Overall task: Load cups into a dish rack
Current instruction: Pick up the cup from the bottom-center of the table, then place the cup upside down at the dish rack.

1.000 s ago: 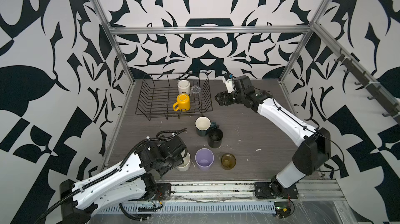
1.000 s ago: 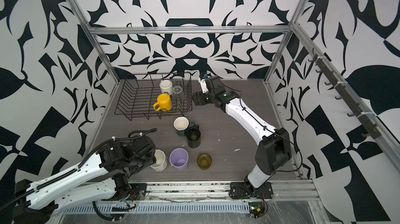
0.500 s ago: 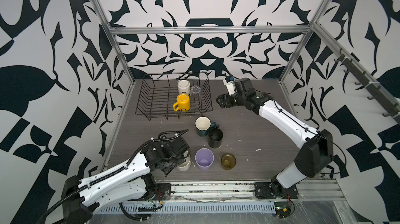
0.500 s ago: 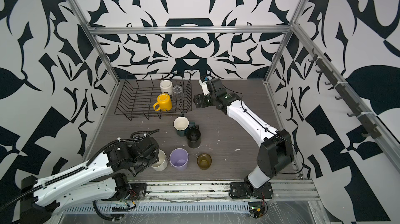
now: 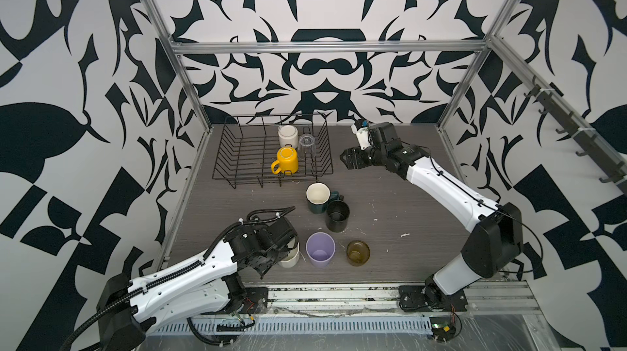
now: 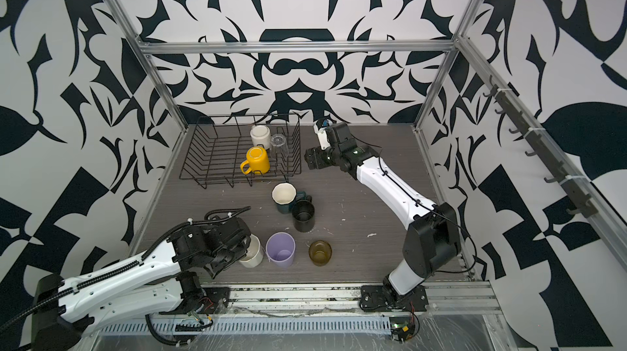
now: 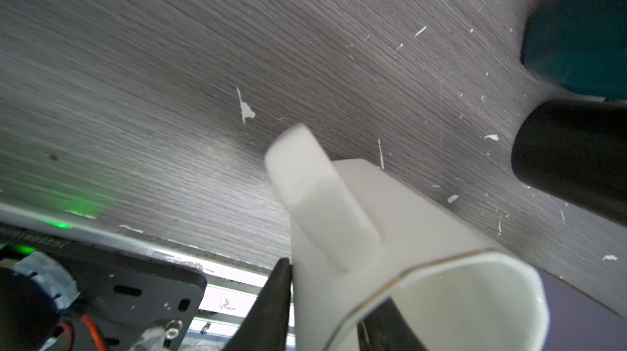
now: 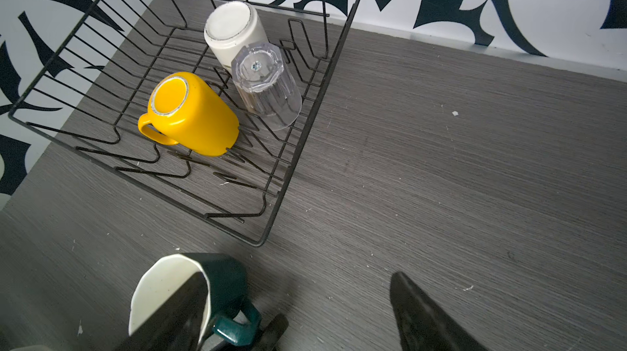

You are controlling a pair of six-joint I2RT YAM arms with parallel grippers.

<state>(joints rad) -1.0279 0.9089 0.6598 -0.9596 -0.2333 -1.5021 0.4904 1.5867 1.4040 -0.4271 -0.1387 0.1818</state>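
Note:
Near the front edge my left gripper (image 5: 287, 246) is shut on the cream faceted mug (image 5: 291, 258), one finger outside its wall and one inside, as the left wrist view shows on the mug (image 7: 390, 230). My right gripper (image 5: 349, 161) hangs open and empty just right of the dish rack (image 5: 224, 149). In the rack, bottoms up, are a white mug (image 5: 288, 134), a clear glass (image 5: 307, 144) and a yellow mug (image 5: 286, 160). On the table stand a dark-green mug (image 5: 318, 198), a black mug (image 5: 337, 216), a lilac tumbler (image 5: 320, 254) and an amber glass (image 5: 358, 253).
The rack's left half holds only upright wire dividers (image 6: 217, 155). Patterned walls and aluminium posts (image 5: 190, 101) close in the table on three sides. The lilac tumbler stands right beside the held mug. A metal rail (image 5: 339, 293) runs along the front edge.
My left gripper's fingers have closed in on the cream mug's wall. The right arm has barely shifted and stays open.

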